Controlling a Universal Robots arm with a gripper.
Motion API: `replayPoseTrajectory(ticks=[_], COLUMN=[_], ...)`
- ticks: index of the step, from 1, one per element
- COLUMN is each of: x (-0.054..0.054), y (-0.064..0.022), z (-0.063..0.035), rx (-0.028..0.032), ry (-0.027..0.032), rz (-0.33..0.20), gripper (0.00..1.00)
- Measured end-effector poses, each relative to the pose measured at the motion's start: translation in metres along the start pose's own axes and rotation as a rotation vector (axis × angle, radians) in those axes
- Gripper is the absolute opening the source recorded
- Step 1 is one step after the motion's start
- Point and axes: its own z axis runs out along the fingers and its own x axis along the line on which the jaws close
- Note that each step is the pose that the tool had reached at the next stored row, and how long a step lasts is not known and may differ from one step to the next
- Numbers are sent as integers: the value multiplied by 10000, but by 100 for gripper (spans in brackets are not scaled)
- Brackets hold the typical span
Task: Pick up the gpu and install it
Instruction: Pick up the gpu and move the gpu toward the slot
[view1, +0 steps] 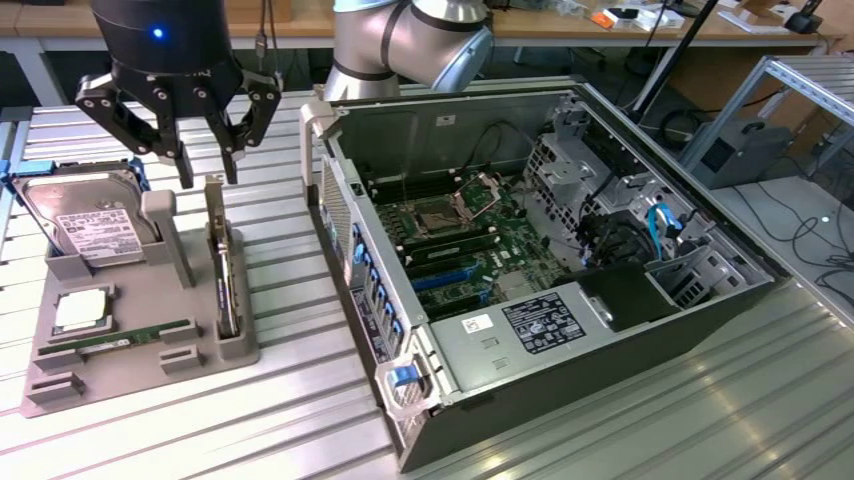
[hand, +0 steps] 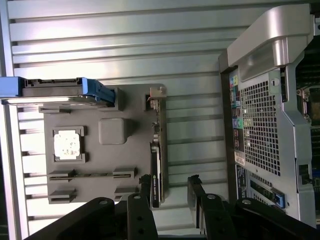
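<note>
A ribbed metal workbench (view1: 267, 400) carries a grey parts tray (view1: 134, 375) and an open computer case (view1: 601, 400) side by side, with a bare strip of bench between them. The gpu (view1: 223, 275) (hand: 156, 165) stands on edge in a slot along the tray edge nearest the case, untouched. The gripper (view1: 200, 165) (hand: 170, 192) hangs above the card's far end, fingers partly open and empty, with clear air beneath. A hard drive (view1: 87, 225) leans at the tray's far corner on the exterior view's left. A processor chip (view1: 80, 312) and a memory stick (view1: 114, 340) lie toward the tray's near edge. The case lies lid off, with its motherboard (view1: 461, 240) exposed.
</note>
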Motion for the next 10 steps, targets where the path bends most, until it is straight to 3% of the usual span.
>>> replayPoseTrajectory(ticks=[10], x=[7], y=[-1], z=[24], rx=[0], ry=[0], rz=[0], gripper=[42])
